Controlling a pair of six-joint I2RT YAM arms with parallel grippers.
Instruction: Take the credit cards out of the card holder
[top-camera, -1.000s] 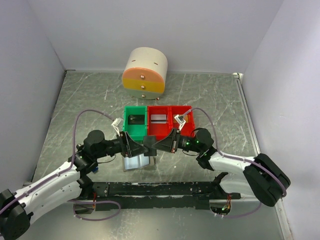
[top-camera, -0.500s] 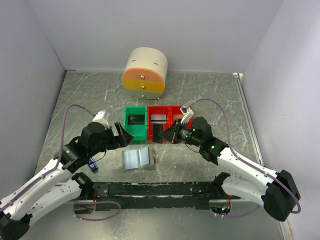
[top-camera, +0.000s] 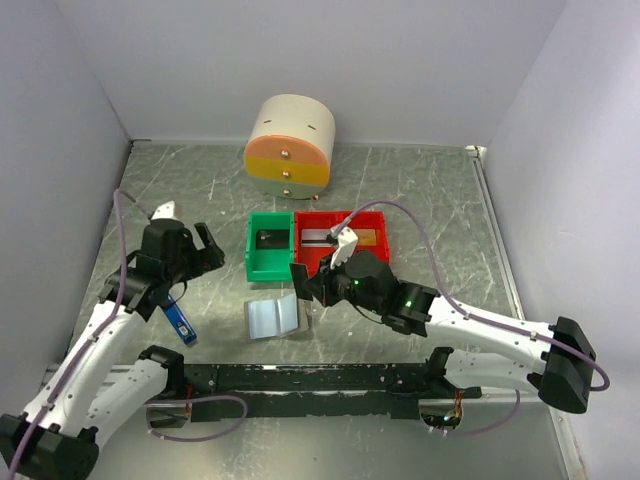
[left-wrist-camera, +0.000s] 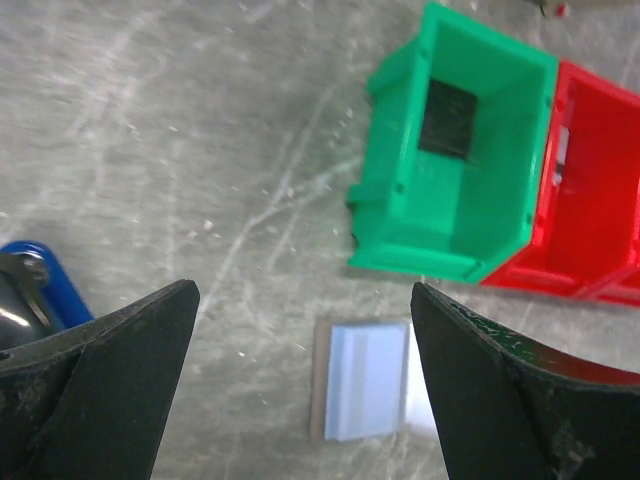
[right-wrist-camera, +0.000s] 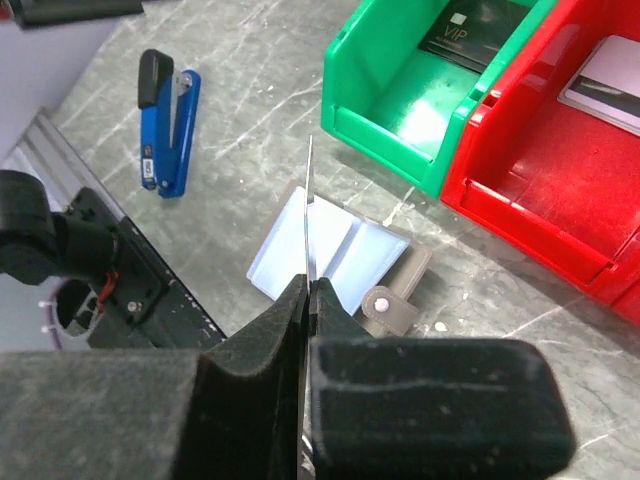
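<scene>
- Two arms are in view. At the left of the overhead view the left gripper (top-camera: 208, 250) hangs over bare table with its jaws spread wide and nothing between them. The card holder (top-camera: 272, 316) lies well apart from it, lower and to the right.
- A blue stapler (top-camera: 178, 318) lies just below that gripper and has no part in this step.
- The card holder rests unfolded at lower centre, pale blue pockets facing up and a snap tab poking out on its right. I cannot tell whether more cards sit in those pockets.
- Above it, the green bin (top-camera: 270, 272) holds a black card (left-wrist-camera: 448, 118).
- Right of centre, the right gripper (top-camera: 300, 278) is clamped on a thin credit card (right-wrist-camera: 309, 200). In the wrist view the card is edge-on, standing out past the fingertips over the open holder and apparently lifted off it.
- This step looks like carrying the card to a bin. It calls for a firm pinch, a path that clears the bin wall, and a low release, since a card held by one edge may swing.
- At the right, the red bin (right-wrist-camera: 530, 170) contains a silver card (right-wrist-camera: 605, 85).
</scene>
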